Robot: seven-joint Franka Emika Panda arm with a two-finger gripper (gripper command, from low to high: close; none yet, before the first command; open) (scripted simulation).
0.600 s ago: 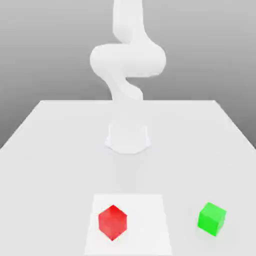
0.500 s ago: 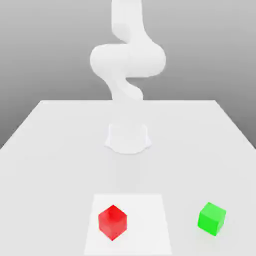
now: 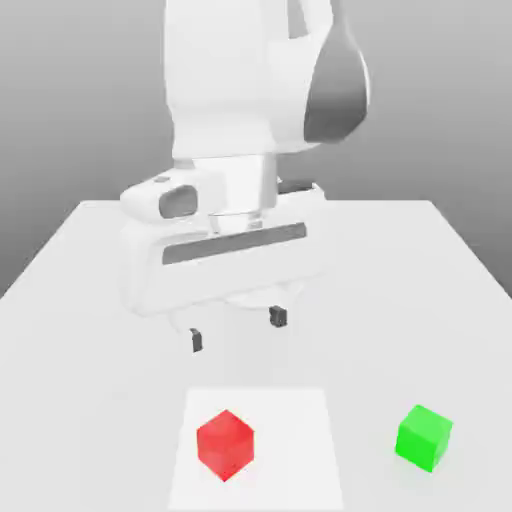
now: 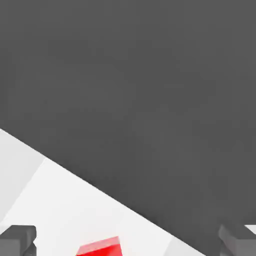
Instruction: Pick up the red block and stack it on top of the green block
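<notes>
**Red cube on its pale patch, claw spread wide above**

Red block (image 3: 225, 444) sits on a lighter square patch (image 3: 300, 470) of the white table (image 3: 80, 300), near edge. The green block (image 3: 424, 436) stands well apart, toward the exterior view's right. The gripper (image 3: 237, 328) hangs farther back above the table, fingers (image 3: 196, 340) wide apart and empty.
</notes>
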